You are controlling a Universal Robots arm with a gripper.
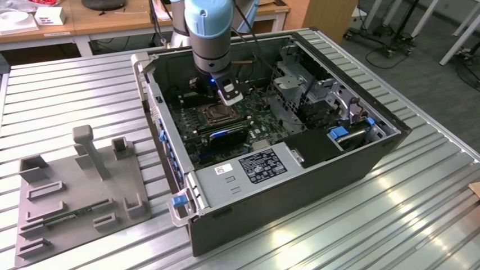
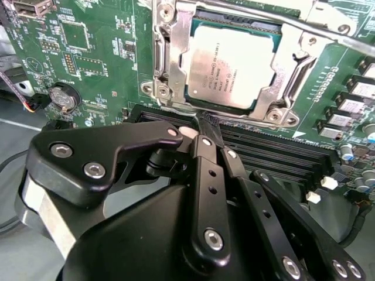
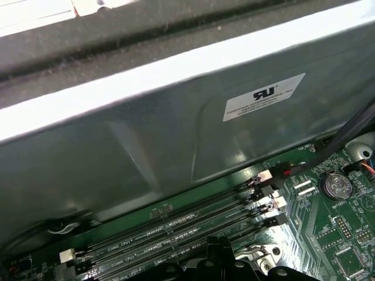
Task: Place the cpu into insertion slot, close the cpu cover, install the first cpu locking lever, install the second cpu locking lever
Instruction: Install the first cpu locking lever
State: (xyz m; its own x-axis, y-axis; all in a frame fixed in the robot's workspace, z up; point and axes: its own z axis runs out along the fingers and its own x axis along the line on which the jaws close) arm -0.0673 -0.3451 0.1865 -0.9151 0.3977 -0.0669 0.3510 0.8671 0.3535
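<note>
A: Where's the cpu (image 2: 229, 65)?

B: Seated in the insertion slot (image 2: 167, 58), silvery top up. The cpu cover (image 2: 287, 61) lies down around it, framing the chip, so placing and closing look done.

A: And the levers?

B: One thin lever (image 2: 351, 42) runs along the far side of the slot; I can't tell whether either is latched. I'd judge the levers are what's left.

A: The gripper (image 2: 206, 126)?

B: Fingers pressed together, nothing between them, tips just beside the slot, over the black memory slots (image 2: 275, 155)
</note>
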